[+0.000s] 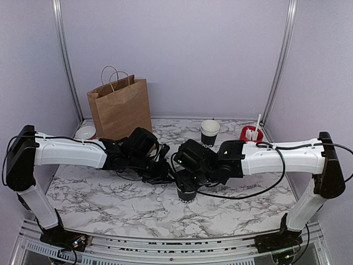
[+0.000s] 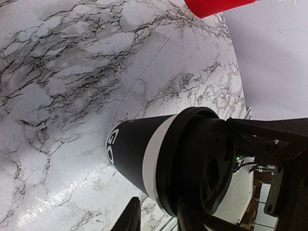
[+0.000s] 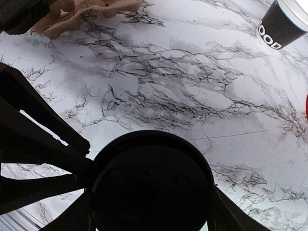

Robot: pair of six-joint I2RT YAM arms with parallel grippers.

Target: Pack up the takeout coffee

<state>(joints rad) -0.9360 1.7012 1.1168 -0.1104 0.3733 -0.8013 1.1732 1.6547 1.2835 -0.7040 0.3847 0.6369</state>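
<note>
we see the takeout coffee [image 1: 186, 194] upright near the middle of the marble table [image 1: 110, 193], its lid [image 3: 151, 187] on. our right gripper [image 1: 187, 178] clamps that lid from both sides. our left gripper [image 1: 165, 175] sits just beside the cup; its jaws are a little open, though we cannot tell whether they are moving. the paper bag [image 1: 120, 107] stands well behind.

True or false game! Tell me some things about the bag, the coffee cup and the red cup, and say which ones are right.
1. The brown paper bag stands upright at the back of the table. True.
2. The coffee cup is already inside the bag. False: it is outside the bag, nearer the front.
3. The coffee cup has its black lid on top. True.
4. The red cup has tipped over. False: it stands upright, with white sticks poking out.
</note>
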